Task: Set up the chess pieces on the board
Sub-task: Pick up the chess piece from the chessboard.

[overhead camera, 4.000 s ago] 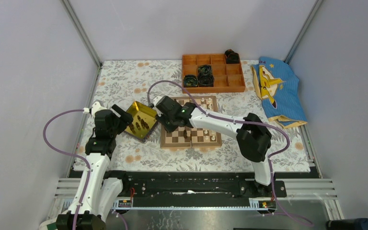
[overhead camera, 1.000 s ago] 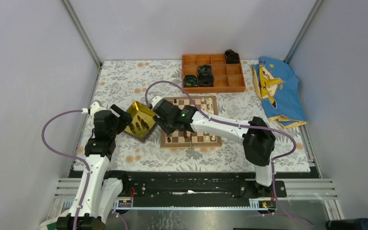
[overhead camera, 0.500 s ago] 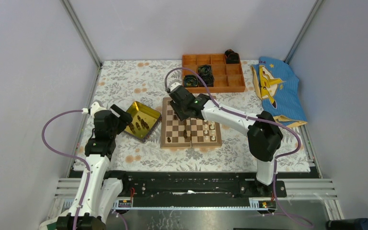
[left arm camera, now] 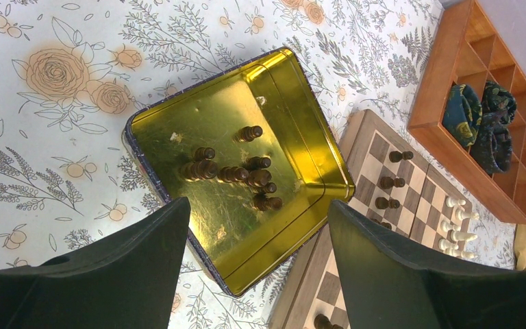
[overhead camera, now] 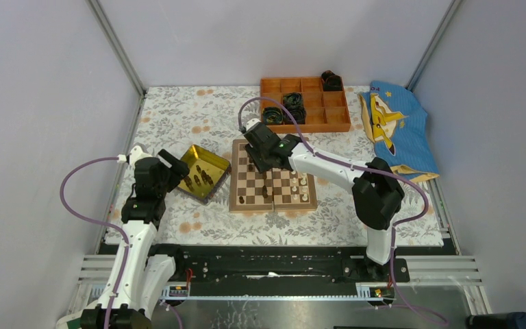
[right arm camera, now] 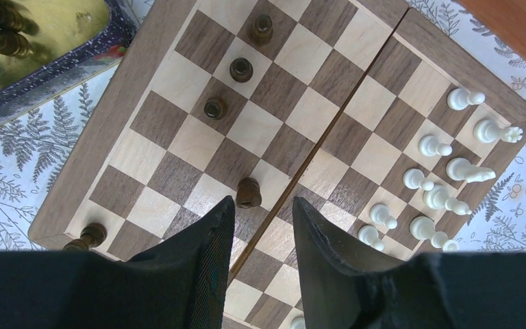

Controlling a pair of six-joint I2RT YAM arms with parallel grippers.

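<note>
The board (overhead camera: pixel 235 179) lies mid-table, with the gold tray (overhead camera: pixel 202 159) at its left edge. Several dark pieces (left arm camera: pixel 236 173) lie in the tray (left arm camera: pixel 178 137). On the board (right arm camera: pixel 178 144), dark pieces (right arm camera: pixel 240 68) stand in a short line, one (right arm camera: pixel 248 192) just past my right fingertips and another (right arm camera: pixel 90 236) at a corner. Cream pieces (right arm camera: pixel 438 199) cluster along the opposite side. My right gripper (right arm camera: pixel 263 205) hangs over the board's far left part (overhead camera: pixel 259 156), open a little, with nothing between its fingers. My left gripper (left arm camera: pixel 259 205) hovers wide open above the tray's near corner (overhead camera: pixel 172 166).
An orange compartmented box (overhead camera: pixel 305 103) with black rolls stands behind the board. A blue cloth with a yellow cartoon figure (overhead camera: pixel 394 130) lies at the far right. A floral cloth covers the table, and grey walls close it in.
My right gripper has moved from the board's left edge beside the tray to over the board's far part, its jaws a little wider. The left arm has stayed put.
</note>
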